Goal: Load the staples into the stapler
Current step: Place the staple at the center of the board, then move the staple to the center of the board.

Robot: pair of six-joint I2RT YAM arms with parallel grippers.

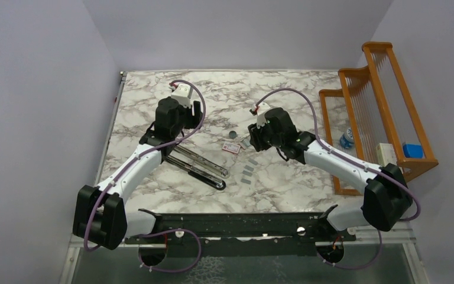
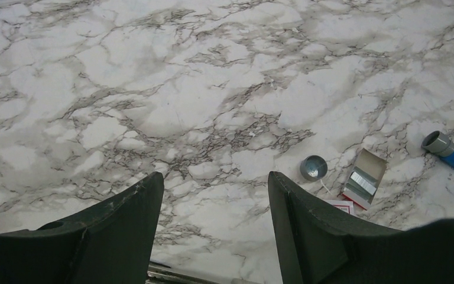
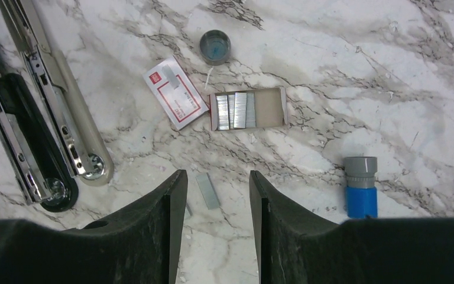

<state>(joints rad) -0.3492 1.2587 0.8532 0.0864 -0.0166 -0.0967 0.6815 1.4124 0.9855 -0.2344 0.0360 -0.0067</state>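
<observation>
Grey-white marble counter. Two long staplers lie flat, side by side, on left half of counter. Staples: one loose silver strip on counter, seen right between right claw fingers. Few more strips lie close by, more sit in little open box. Right claw fingers apart, gripping nothing. Left claw fingers wide apart too, nothing between, above counter near staplers' far ends. Red-and-white box sleeve, small dark round cap, blue-and-grey tube lie around box.
</observation>
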